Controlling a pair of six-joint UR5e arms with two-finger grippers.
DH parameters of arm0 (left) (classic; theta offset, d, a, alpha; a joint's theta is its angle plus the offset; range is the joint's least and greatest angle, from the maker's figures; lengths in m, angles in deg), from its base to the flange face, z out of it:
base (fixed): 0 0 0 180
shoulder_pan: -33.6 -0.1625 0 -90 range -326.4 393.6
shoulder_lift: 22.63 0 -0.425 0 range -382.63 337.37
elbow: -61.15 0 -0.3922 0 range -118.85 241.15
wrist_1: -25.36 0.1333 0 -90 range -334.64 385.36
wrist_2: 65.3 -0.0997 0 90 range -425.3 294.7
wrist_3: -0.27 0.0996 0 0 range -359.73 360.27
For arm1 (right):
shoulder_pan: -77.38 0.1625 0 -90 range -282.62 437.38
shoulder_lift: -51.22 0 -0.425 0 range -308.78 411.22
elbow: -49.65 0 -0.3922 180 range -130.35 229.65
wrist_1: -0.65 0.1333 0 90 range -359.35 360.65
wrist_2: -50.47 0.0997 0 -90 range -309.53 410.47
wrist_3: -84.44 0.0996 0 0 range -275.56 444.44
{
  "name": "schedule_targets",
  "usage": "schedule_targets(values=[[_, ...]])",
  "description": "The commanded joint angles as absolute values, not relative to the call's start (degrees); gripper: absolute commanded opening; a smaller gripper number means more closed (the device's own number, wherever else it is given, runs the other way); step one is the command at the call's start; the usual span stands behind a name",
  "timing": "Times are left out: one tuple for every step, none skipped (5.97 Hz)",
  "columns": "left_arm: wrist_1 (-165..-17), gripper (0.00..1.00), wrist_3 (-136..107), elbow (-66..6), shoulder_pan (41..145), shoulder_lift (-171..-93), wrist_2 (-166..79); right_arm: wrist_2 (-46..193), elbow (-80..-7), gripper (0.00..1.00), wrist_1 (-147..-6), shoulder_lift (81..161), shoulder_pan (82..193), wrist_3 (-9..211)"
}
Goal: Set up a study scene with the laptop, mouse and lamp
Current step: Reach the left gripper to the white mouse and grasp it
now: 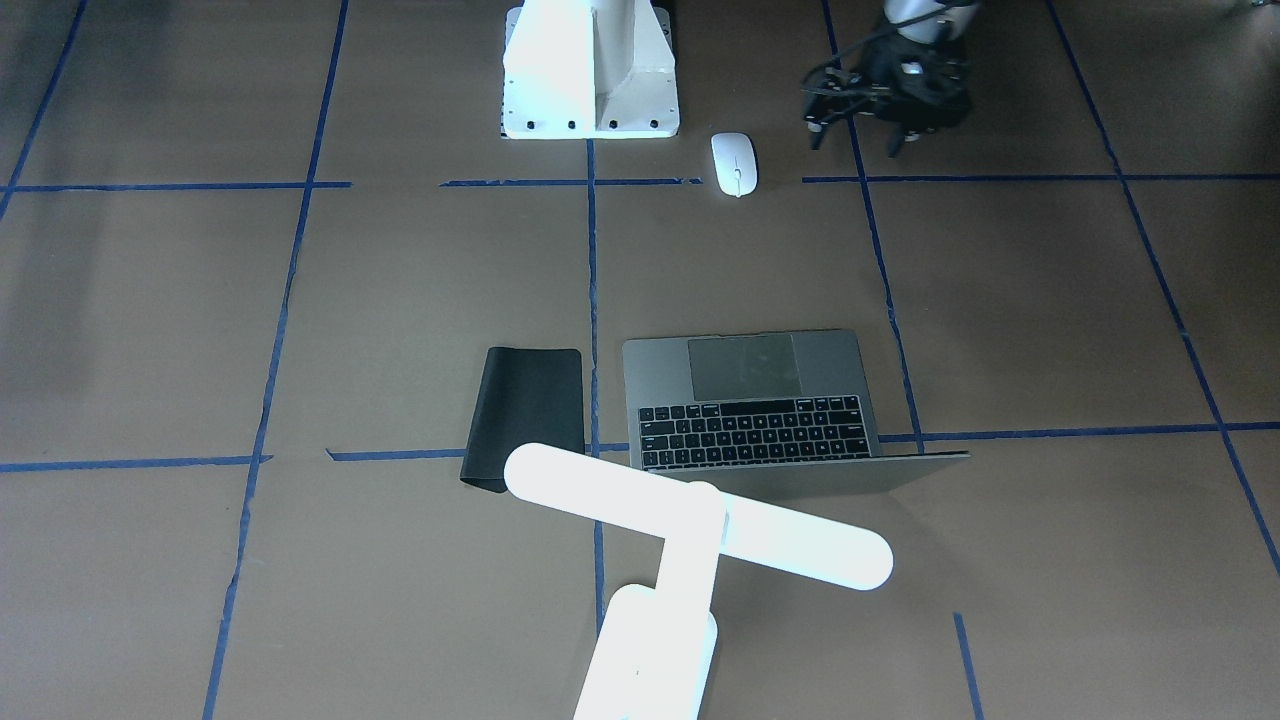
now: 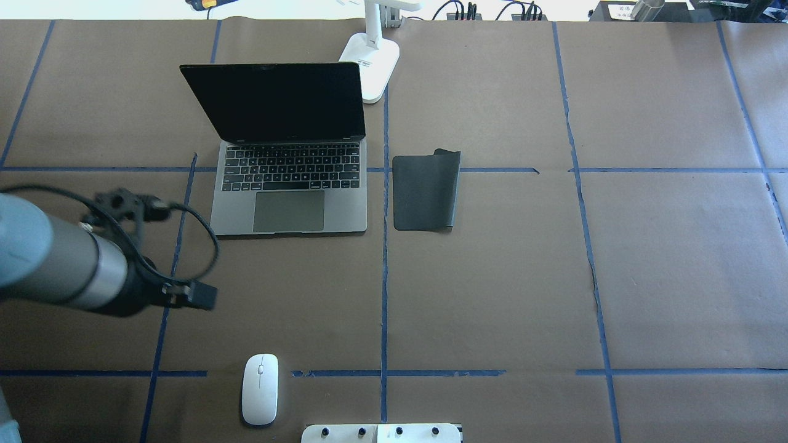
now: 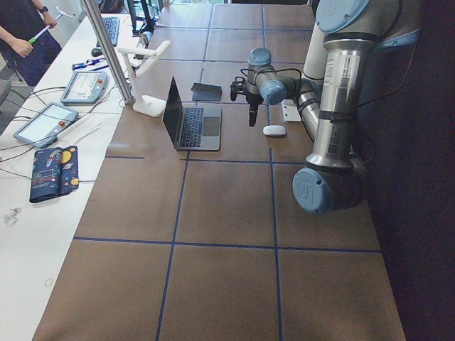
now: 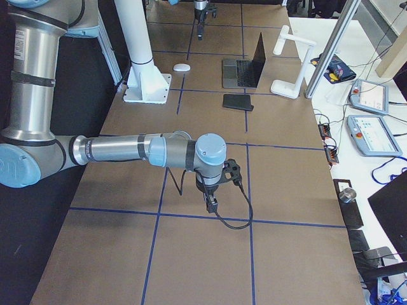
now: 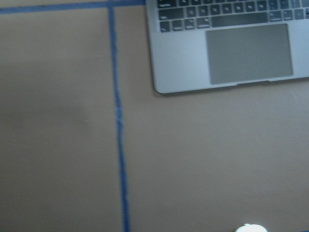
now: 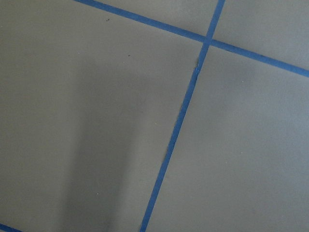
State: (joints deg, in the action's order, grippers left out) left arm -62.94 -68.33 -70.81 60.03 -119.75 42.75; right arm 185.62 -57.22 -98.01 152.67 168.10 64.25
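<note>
The grey laptop (image 2: 289,184) stands open at the far left-centre of the table, screen dark, keys toward me. The white mouse (image 2: 260,389) lies near the front edge, close to my base, and its tip shows in the left wrist view (image 5: 251,228). The glowing white lamp (image 1: 700,530) stands behind the laptop, its base (image 2: 372,58) at the far edge. My left gripper (image 1: 885,105) hangs above bare table between the mouse and the laptop's front left corner; its fingers are open. My right gripper (image 4: 210,202) hovers high over bare table far to the right; I cannot tell its state.
A black rectangular mat (image 2: 425,191) lies just right of the laptop, one corner curled. The white bolted pedestal (image 1: 590,70) stands at the front centre, next to the mouse. Blue tape lines cross the brown table. Tablets and cables lie on the bench beyond the far edge (image 4: 369,133).
</note>
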Motion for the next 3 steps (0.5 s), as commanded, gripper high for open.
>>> schedule_targets(values=[[-62.9, 1.0, -75.5, -68.7, 48.2, -121.8, 34.9, 186.4, -57.1, 1.0, -97.7, 153.2, 168.2, 66.3], [-63.1, 1.0, -74.7, -65.0, 45.2, -123.4, 33.3, 186.4, -57.1, 1.0, -97.7, 153.2, 168.2, 66.3], [-63.0, 1.0, -75.7, -61.8, 44.1, -127.0, 33.2, 186.4, -57.1, 1.0, -97.7, 153.2, 168.0, 66.4]])
